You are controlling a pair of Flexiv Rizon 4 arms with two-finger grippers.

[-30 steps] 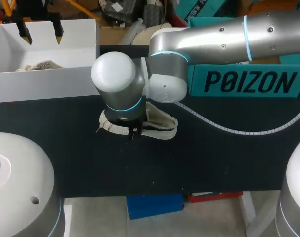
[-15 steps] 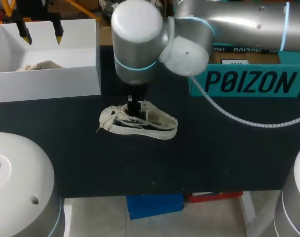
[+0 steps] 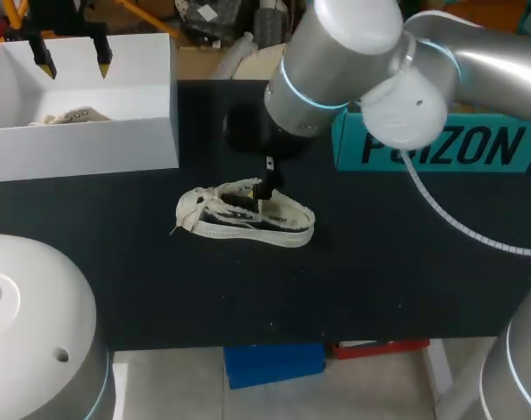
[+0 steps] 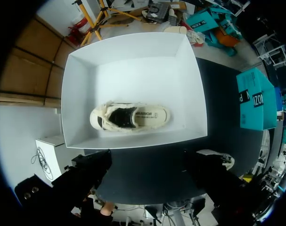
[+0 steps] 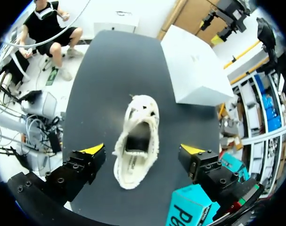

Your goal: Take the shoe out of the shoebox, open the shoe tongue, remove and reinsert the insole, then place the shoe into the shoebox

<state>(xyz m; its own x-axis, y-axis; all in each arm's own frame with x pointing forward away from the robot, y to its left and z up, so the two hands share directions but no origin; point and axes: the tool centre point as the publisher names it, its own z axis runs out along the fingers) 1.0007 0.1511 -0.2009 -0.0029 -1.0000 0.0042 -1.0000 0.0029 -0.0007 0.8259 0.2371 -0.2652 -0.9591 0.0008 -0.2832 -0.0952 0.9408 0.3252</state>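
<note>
While spread open, right end effector (image 5: 143, 149) hanging over sneaker (image 5: 135, 141) on counter (image 5: 100, 70) near shoebox (image 5: 194, 70), toe toward shoebox, long axis crosswise to closing line; left end effector (image 3: 73, 61) open above shoebox.

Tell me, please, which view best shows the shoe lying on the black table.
The right wrist view: the shoe shows whole between the open fingers, its opening facing the camera. The head view shows it side-on, partly behind the right gripper. The left wrist view catches only a sliver beyond the shoebox.
</note>
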